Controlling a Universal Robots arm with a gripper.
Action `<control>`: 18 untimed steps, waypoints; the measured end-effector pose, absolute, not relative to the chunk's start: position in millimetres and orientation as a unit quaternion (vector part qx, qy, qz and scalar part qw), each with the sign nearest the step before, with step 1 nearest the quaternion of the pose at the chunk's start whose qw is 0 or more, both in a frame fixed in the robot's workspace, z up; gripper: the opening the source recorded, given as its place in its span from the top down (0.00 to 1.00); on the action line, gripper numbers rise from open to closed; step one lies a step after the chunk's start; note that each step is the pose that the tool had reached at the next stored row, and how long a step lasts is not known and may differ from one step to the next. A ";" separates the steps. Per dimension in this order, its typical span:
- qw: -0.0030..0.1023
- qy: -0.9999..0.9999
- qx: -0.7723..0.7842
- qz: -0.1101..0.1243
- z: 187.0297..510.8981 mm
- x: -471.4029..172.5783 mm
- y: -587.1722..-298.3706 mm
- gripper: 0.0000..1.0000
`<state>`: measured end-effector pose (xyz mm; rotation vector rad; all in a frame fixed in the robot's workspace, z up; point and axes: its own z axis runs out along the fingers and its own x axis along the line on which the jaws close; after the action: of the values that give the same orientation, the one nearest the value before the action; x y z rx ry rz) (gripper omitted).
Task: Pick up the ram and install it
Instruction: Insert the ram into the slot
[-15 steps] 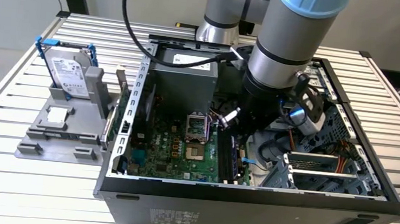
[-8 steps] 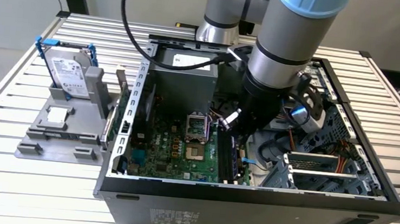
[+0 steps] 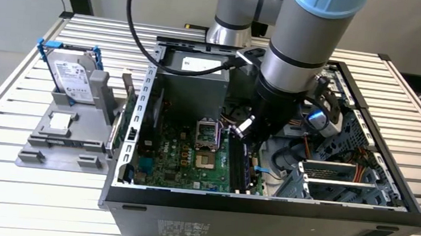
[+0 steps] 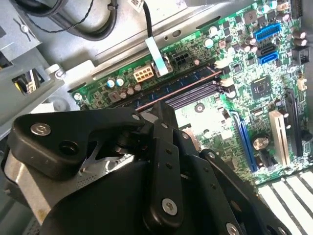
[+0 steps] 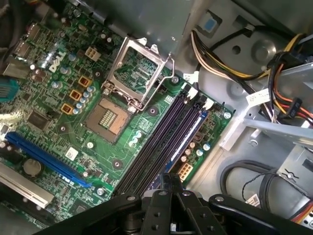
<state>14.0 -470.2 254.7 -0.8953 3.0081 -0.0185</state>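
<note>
Work looks well advanced: the claw is down inside the open computer case, and straight beneath its tips the ram, a thin dark-blue strip, appears already stood in the outermost of the long black slots. Whether it is pressed fully home I cannot judge. In both wrist views the claw's matte black fingers look drawn together, and I cannot tell if they nip the stick's edge. Beyond the slots from the claw lies the glossy green motherboard with its square metal-framed socket. Ribbed aluminium table underneath
</note>
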 end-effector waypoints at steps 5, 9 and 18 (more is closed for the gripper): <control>0.002 0.953 -0.304 -0.006 254.9 13.9 -470.2 1.00; 0.002 0.947 -0.321 -0.006 255.1 13.8 -470.2 1.00; 0.002 0.931 -0.366 -0.006 255.2 13.7 -470.2 1.00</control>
<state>13.7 -470.2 255.2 -1.1466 2.9196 -0.0182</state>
